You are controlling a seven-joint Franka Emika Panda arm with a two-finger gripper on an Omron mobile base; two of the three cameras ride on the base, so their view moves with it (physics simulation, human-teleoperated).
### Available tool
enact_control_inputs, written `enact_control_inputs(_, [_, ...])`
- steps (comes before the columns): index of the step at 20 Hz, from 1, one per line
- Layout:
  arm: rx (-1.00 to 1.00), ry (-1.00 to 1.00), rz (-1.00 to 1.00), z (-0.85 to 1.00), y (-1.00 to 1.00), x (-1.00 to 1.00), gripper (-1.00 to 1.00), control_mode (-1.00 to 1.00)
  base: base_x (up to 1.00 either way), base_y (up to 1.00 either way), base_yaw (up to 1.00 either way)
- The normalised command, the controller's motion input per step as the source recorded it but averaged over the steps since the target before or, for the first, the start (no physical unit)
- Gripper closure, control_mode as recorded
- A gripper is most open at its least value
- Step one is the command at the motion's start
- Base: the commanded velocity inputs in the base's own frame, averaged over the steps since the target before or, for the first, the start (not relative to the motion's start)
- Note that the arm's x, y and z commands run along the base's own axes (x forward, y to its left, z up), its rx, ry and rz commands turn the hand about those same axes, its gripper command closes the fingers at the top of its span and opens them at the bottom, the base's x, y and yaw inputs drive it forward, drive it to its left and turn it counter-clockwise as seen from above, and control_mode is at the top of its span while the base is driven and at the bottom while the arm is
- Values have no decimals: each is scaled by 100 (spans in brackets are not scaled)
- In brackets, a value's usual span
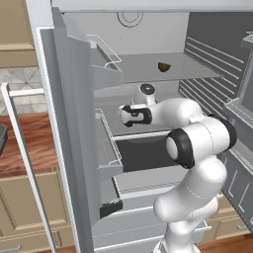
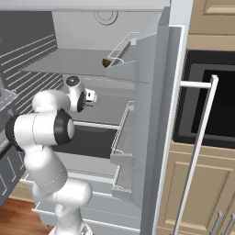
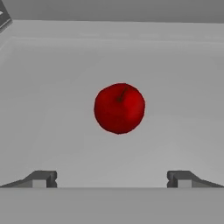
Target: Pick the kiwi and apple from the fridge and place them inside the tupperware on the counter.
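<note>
Apple (image 3: pixel 119 108) on grey fridge (image 1: pixel 148 69) shelf — pincer (image 3: pixel 112 179) wide apart, facing it

Shiny red apple (image 3: pixel 119 108), dark brown kiwi (image 1: pixel 164 66), light grey fridge (image 1: pixel 148 34), reddish-brown wood-grain counter (image 1: pixel 34 143)

1. Apple (image 3: pixel 119 108): 1, red, on a grey shelf in hand view.
2. Kiwi (image 1: pixel 164 66): 1, dark brown, on upper shelf; in right base view partly behind a door bin.
3. Fridge (image 1: pixel 64 99): 1, door open.
4. Shelves inside fridge: 2 flat grey ones countable, upper shelf (image 1: pixel 148 66) and the one below it (image 2: pixel 105 108).
5. Dark drawer (image 1: pixel 143 153): 1.
6. Door bins w/ wire rail: 3 seen per base view, upper bin (image 1: pixel 105 59), middle bin, lower bin (image 1: pixel 107 146).
7. Robot arm (image 1: pixel 197 143): 1.
8. Gripper (image 3: pixel 113 178): 1, w/ 2 fingertips (image 3: pixel 43 178), wide apart.
9. Counter (image 1: pixel 27 143): 1 wood-grain stretch, left of fridge.
10. Long door handle (image 2: pixel 195 151): 1 per base view.
</note>
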Motion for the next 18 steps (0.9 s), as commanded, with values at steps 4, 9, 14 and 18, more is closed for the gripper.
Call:
enact_control_inputs(4, [0,0,0,-6,1,26,-100,-100,0,0,0])
enact_control_inputs(9, [0,0,0,-5,0,28,-100,-100,0,0,0])
enact_control_inputs(14, [0,0,0,-8,1,28,-100,-100,0,0,0])
enact_control_inputs(18, [0,0,0,-13,4,28,-100,-100,0,0,0])
